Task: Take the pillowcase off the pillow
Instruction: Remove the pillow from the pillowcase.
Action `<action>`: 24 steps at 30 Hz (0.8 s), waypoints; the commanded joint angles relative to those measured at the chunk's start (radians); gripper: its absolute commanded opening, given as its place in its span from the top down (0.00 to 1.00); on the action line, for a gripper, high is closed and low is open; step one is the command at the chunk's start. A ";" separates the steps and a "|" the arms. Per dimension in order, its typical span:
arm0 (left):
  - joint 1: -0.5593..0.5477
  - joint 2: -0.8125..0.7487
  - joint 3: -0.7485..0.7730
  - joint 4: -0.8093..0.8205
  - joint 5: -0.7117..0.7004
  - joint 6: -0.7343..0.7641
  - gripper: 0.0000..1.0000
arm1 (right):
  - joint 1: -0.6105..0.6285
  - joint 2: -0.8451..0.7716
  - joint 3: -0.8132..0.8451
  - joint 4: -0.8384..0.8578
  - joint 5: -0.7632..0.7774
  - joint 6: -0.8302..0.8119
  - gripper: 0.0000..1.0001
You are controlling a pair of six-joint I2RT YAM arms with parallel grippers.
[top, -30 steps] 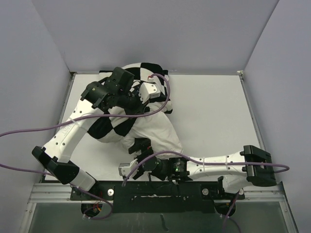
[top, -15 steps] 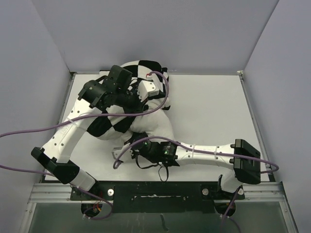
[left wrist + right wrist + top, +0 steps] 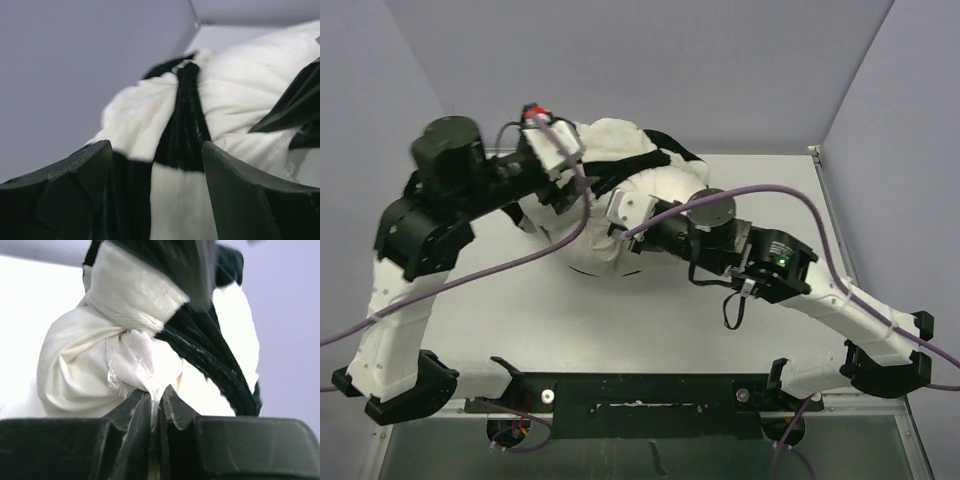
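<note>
The pillow (image 3: 655, 205) is a plump white mass at the back middle of the table. The pillowcase (image 3: 658, 158) shows as black bands and fluffy white bunched over its far side. My right gripper (image 3: 618, 213) is at the pillow's left end, shut on a frayed corner of the pillow (image 3: 80, 365), with its jaws (image 3: 159, 392) pinching the cream fabric. The checkered pillowcase (image 3: 210, 347) hangs just beyond. My left gripper (image 3: 568, 178) is raised at the bundle's left. Its jaws (image 3: 155, 150) stand open with the black-and-white pillowcase (image 3: 182, 130) lying between the fingers.
Grey walls close in the white table (image 3: 770, 220) at the back and on both sides. A black rail (image 3: 620, 395) runs along the near edge. Purple cables (image 3: 510, 265) loop from both arms over the table.
The left gripper has lifted and opened, letting go of the pillowcase. The right arm has swung from the near edge to the pillow and shut on its corner. The bundle has shifted right.
</note>
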 commanded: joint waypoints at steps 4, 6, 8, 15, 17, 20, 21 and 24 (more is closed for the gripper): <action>0.003 -0.082 0.190 -0.012 0.061 0.052 0.23 | 0.013 -0.088 0.161 0.114 -0.033 0.166 1.00; 0.002 -0.119 0.113 -0.049 0.065 0.102 0.24 | 0.010 -0.078 0.133 0.117 0.004 0.165 1.00; 0.002 -0.159 0.032 -0.072 0.042 0.147 0.25 | 0.002 -0.076 0.106 0.130 0.010 0.175 1.00; 0.001 -0.271 -0.212 -0.124 0.025 0.234 0.29 | -0.022 -0.053 0.099 0.162 0.013 0.209 1.00; 0.000 -0.297 -0.273 -0.103 0.011 0.270 0.29 | -0.027 -0.046 0.101 0.159 0.013 0.213 1.00; 0.001 -0.331 -0.370 -0.003 -0.059 0.329 0.30 | -0.031 -0.043 0.094 0.156 -0.002 0.220 1.00; 0.001 -0.341 -0.398 0.041 -0.084 0.347 0.30 | -0.032 -0.043 0.088 0.159 -0.007 0.222 1.00; 0.002 -0.375 -0.499 0.187 -0.157 0.425 0.31 | -0.037 -0.047 0.072 0.159 -0.028 0.224 1.00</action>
